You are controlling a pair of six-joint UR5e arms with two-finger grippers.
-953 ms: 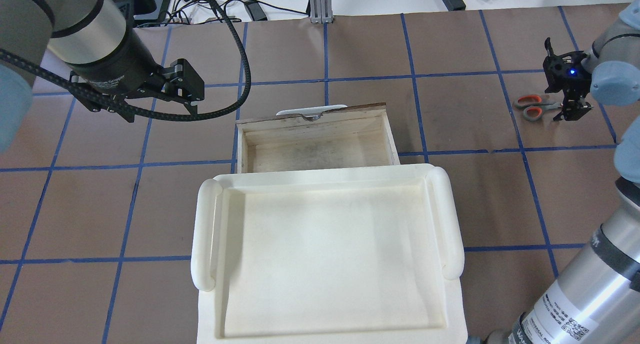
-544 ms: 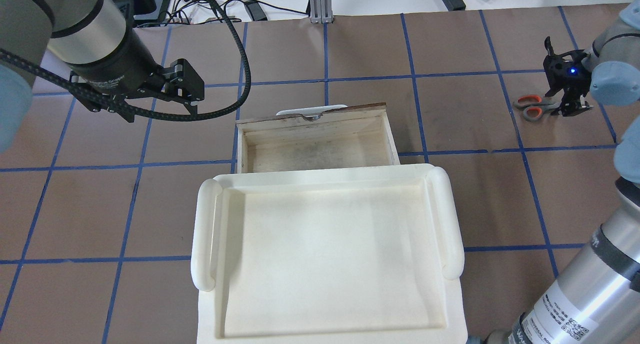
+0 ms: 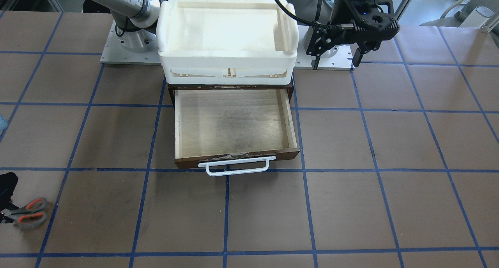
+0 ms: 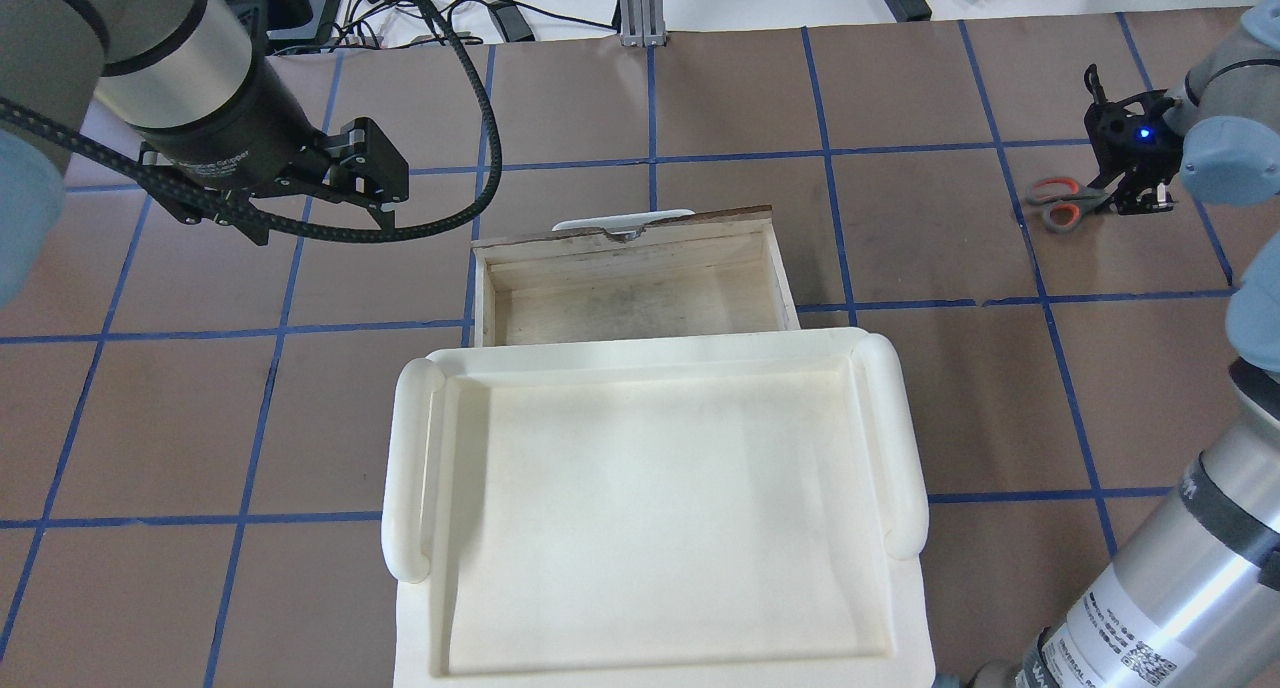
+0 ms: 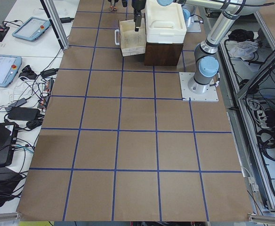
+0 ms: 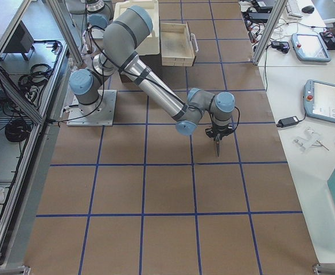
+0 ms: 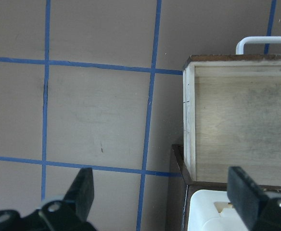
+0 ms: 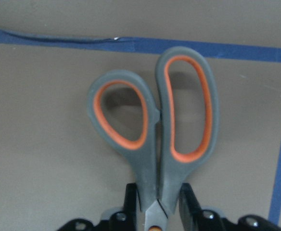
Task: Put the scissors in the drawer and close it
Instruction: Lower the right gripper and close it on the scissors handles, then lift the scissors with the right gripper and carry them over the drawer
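The right hand (image 8: 159,204) pinches the scissors (image 8: 152,161) at the neck, well apart from the open drawer (image 3: 177,124). The left hand (image 7: 162,187) hovers spread beside the drawer's opposite side.

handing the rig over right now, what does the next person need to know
Right pincer: shut on the scissors near the pivot, apparently just above the table, far to the right of the drawer.
Left pincer: open, empty, hovering left of the drawer.
Drawer: pulled open, nothing in it.
Done: scissors grasped.
Left: carry them over, release them in the drawer, push it shut.
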